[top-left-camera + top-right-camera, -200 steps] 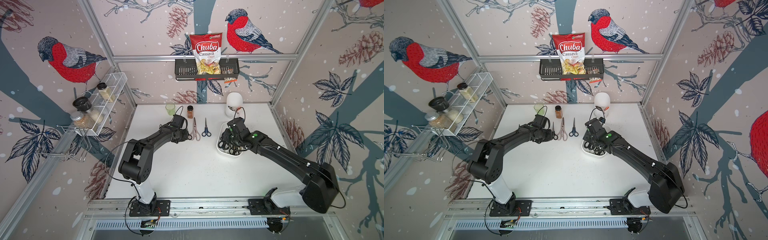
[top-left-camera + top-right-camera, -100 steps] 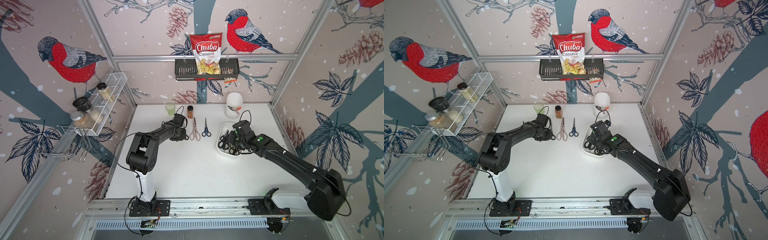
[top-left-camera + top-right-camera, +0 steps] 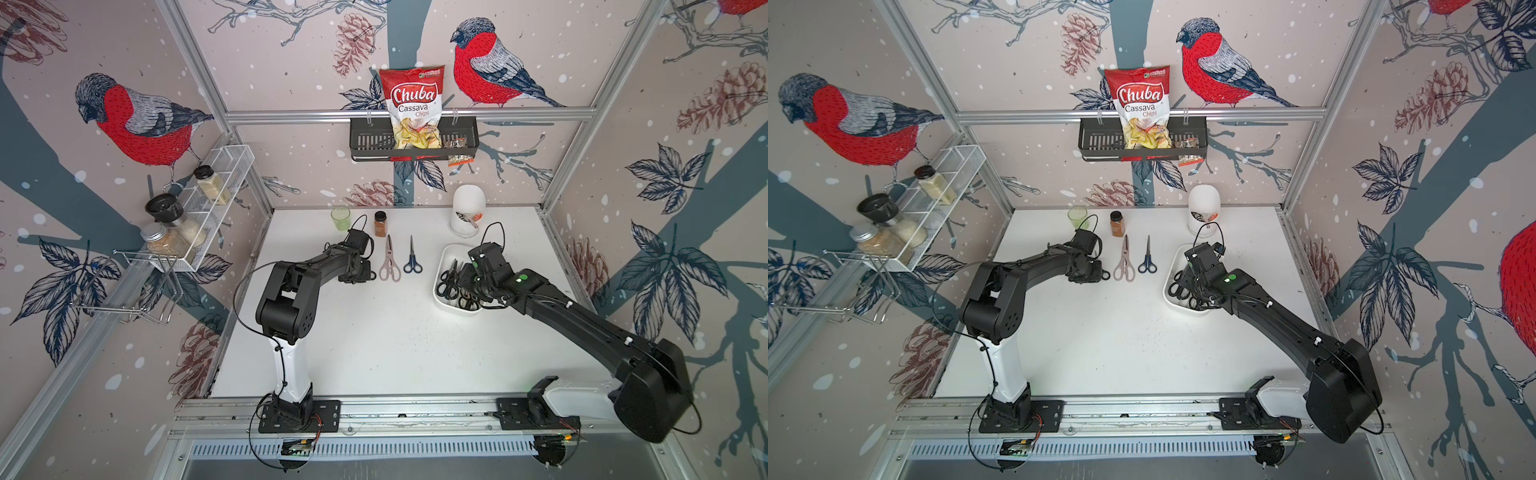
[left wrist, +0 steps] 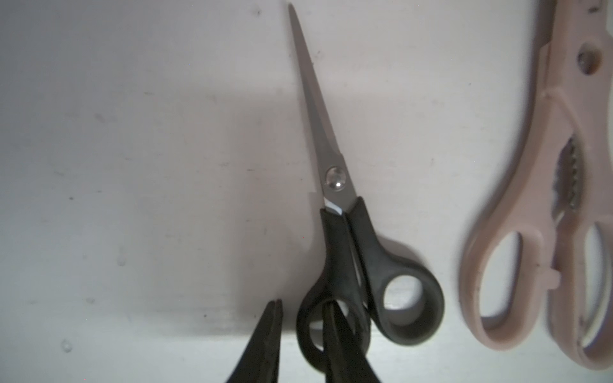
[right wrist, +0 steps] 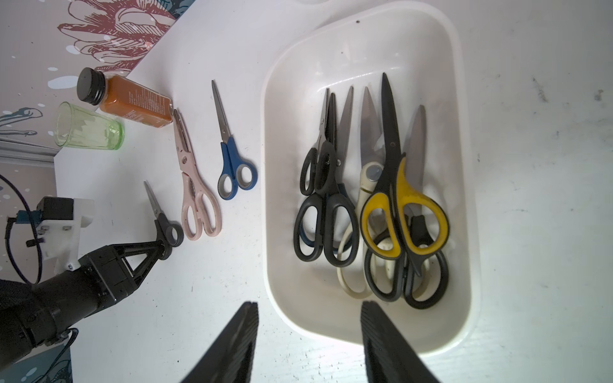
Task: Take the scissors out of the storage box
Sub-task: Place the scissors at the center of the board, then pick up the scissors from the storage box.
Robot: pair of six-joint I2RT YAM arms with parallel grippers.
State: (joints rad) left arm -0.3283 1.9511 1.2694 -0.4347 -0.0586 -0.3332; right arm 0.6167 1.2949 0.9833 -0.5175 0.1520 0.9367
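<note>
**Three pairs out, the rest stacked**

Clock read in both top views, 12 o'clock at the back wall.

Table point(image 3: 395, 345): lies open and white from centre to the 6 o'clock edge, crossed only by the arms above. Crowds up toward 12 o'clock.

Storage box point(image 3: 451, 254): sits at 2 o'clock, long side running 12 to 6, near the 3 o'clock edge with a strip of table between. Holds five pairs plainly told apart, overlapping:
- yellow-and-black pair point(image 5: 403, 205)
- black pair underneath point(image 5: 418, 227)
- cream pair point(image 5: 370, 175)
- larger black pair point(image 5: 331, 205)
- short black pair point(image 5: 326, 159)

Shows a sliver of blue under the larger black handles; cannot tell whether a sixth.

Domed container point(image 3: 467, 208): one, just at 12 o'clock of the box, near the back edge.

Right gripper point(image 5: 308, 306): hangs over the box's 6 o'clock end, jaws spread wide, holding nothing.

Left gripper point(image 4: 301, 303): rests low at 11 o'clock, jaws parted only a little. Has one finger point(image 4: 338, 348) through a handle ring of the small black pair point(image 4: 335, 199) and the other just outside it with a gap showing, so not clamped.

Loose scissors: three in a row at 12 o'clock of centre, blades toward 12, none touching.
- pink pair point(image 3: 389, 266)
- blue pair point(image 3: 412, 259) at its 3 o'clock across a narrow lane
- small black pair at its 9 o'clock

Spice jar point(image 3: 380, 223): one, just beside the pink tip.

Green cup point(image 3: 340, 218): one, at the jar's 9 o'clock.
</note>
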